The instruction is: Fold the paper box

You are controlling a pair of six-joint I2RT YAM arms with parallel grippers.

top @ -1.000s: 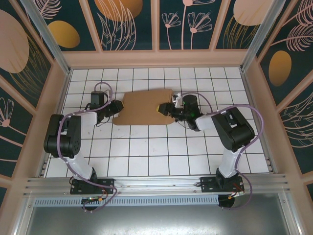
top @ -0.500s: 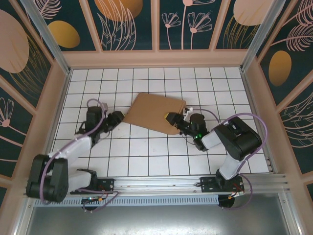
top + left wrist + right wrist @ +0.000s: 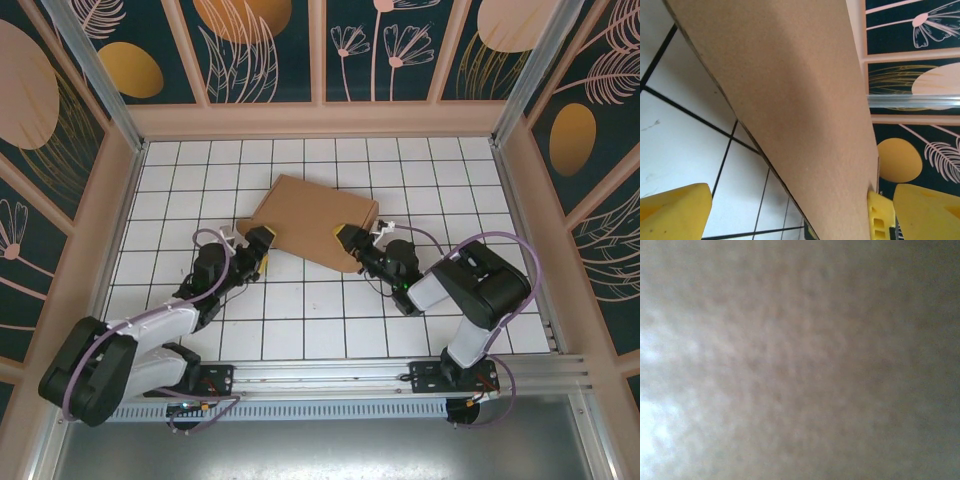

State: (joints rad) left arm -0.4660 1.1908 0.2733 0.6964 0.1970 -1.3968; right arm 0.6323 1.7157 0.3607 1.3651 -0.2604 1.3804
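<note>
The paper box (image 3: 312, 216) is a flat brown cardboard piece lying askew on the white tiled floor. My right gripper (image 3: 350, 238) is at its near right corner, one yellow finger on top of the cardboard, part open around that edge. In the right wrist view, blurred cardboard (image 3: 800, 360) sits right against the lens. My left gripper (image 3: 258, 240) is at the box's near left corner. In the left wrist view its yellow fingers (image 3: 670, 212) stand far apart with the cardboard's edge (image 3: 790, 100) running between them, clear of the left finger and raised off the tiles. The left gripper (image 3: 802, 192) is open.
The tiled floor (image 3: 300, 310) is walled in by pale wooden sides (image 3: 320, 120) with dark floral panels above. Both arm bases stand on the metal rail (image 3: 320, 375) at the near edge. Open tiles lie between the box and the rail.
The box has turned and shifted slightly toward the right, still held by the right gripper. The left arm has risen and shifted slightly toward the near edge, and its gripper has opened at the box's near left corner.
</note>
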